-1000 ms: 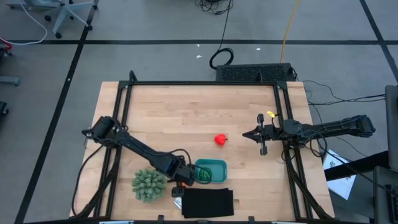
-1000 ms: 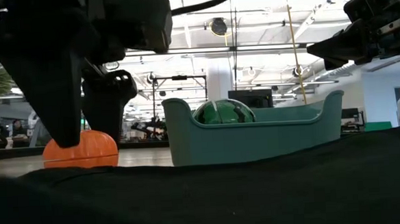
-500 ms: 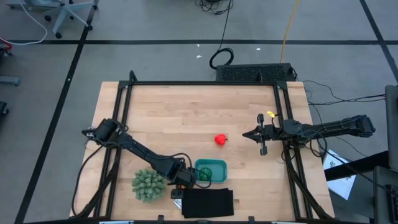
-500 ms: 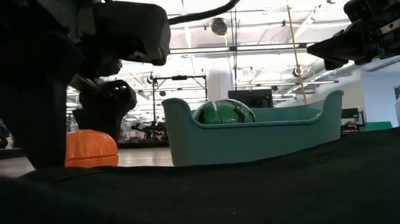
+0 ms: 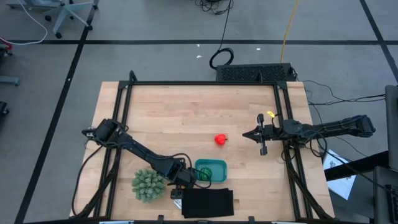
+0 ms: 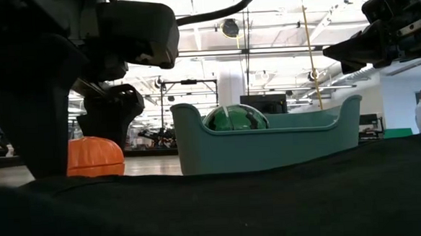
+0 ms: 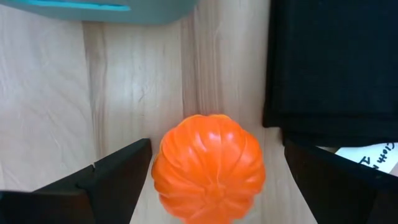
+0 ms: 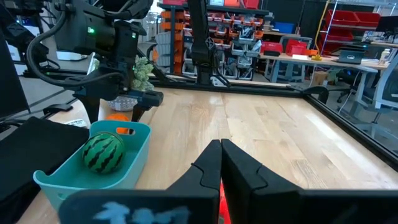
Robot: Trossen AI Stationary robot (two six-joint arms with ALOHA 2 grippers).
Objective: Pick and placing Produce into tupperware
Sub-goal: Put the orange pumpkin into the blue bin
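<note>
- High view: the left gripper (image 5: 185, 181) is seen low at the table's near edge, between the plant (image 5: 148, 185) and the tub (image 5: 210, 171), just beside the black mat (image 5: 207, 203). The orange ball is hidden under it. The striped ball (image 5: 205, 175) is seen in the tub. The red fruit (image 5: 220, 140) lies well apart, mid-table. The right gripper (image 5: 262, 135) is held near the table's right rail.
- Low view: the orange ball (image 6: 95, 156) is seen on the table (image 6: 151, 165) between the left gripper's fingers (image 6: 40, 105), jaws apart, one on each side. The striped ball (image 6: 235, 119) is seen over the tub's (image 6: 270, 147) rim. The right gripper (image 6: 351, 50) is seen high, off the table.
- Left wrist view: the orange ball (image 7: 208, 168) is framed by the spread fingers (image 7: 112, 177); whether they touch it cannot be told. The tub's wall (image 7: 112, 9) and the mat (image 7: 336, 62) are near.
- Right wrist view: the right gripper's jaws are together, nothing between them. The striped ball (image 8: 104, 153) is seen in the tub (image 8: 127, 171); the orange ball (image 8: 117, 116) is behind it, under the left gripper (image 8: 134, 102).
</note>
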